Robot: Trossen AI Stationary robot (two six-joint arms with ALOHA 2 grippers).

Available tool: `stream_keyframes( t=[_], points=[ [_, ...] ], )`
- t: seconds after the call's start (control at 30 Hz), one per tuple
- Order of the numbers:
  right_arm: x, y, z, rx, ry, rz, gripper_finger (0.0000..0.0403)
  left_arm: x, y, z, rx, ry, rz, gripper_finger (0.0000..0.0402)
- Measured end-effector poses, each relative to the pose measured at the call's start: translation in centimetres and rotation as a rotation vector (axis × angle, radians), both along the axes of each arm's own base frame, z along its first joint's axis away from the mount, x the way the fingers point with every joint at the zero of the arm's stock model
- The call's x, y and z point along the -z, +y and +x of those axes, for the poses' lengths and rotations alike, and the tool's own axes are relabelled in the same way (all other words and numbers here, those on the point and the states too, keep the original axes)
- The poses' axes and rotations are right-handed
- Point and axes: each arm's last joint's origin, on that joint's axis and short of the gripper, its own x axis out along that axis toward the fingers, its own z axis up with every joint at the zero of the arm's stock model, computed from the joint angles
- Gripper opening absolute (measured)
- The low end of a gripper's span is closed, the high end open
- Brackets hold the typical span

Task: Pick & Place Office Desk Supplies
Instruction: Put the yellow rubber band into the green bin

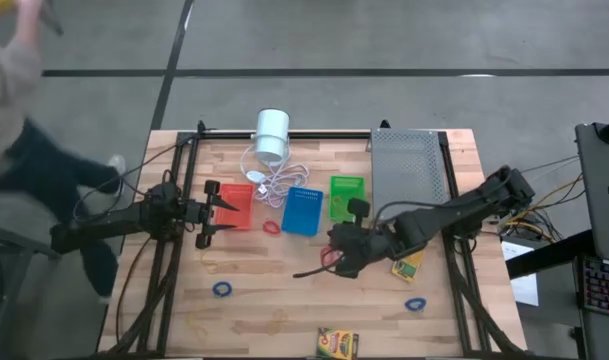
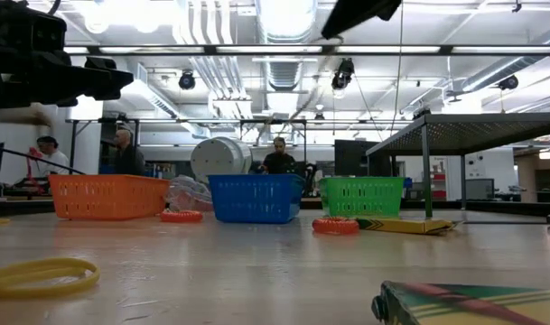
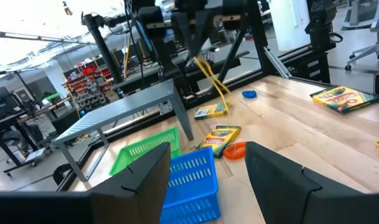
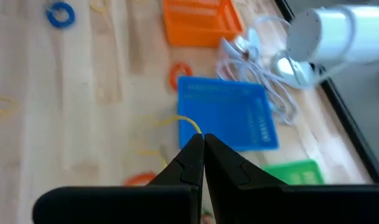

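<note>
Nearest edge of the table: a crayon box [image 1: 337,343] lying flat. A little further in, one blue rubber band [image 1: 221,289] to the left and another blue band [image 1: 415,304] to the right, well apart; a tan rubber band [image 2: 38,273] lies loose on the wood on the left side.

Mid-table, right of centre: the right gripper [image 4: 201,144] hangs above the boards, fingers pinched together on a thin tan band [image 4: 188,122] that hangs down from the tips. Beneath it, a red rubber band [image 2: 335,225] on the wood, and a second crayon box [image 1: 408,267] just beside the arm.

Left side, same depth: the left gripper [image 1: 212,212] hovers with fingers half open, nothing between them, pointing at the red-orange basket [image 1: 234,206].

Row behind: red-orange basket, blue basket [image 1: 303,210], green basket [image 1: 345,196], side by side, apart from each other. A red band [image 1: 272,228] lies between the orange and blue baskets, near their front corners.

Further back: white cylinder [image 1: 272,135] on its side with its coiled cord [image 1: 268,180] trailing toward the baskets; grey perforated tray [image 1: 409,165] on legs at the right rear.

Beyond the table, a person [image 1: 19,130] at the left.
</note>
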Motion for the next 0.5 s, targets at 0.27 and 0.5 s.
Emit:
stream_keyframes(
  t=[0.27,0.5],
  points=[
    [-0.7,-2.7,-0.7,0.102,0.132,-0.108,0.0008,0.0,0.0,0.0,0.0,0.0,0.0,0.021],
    [-2.4,-6.1,-0.3,0.201,0.152,-0.096,0.0008,0.0,0.0,0.0,0.0,0.0,0.0,0.021]
  ],
)
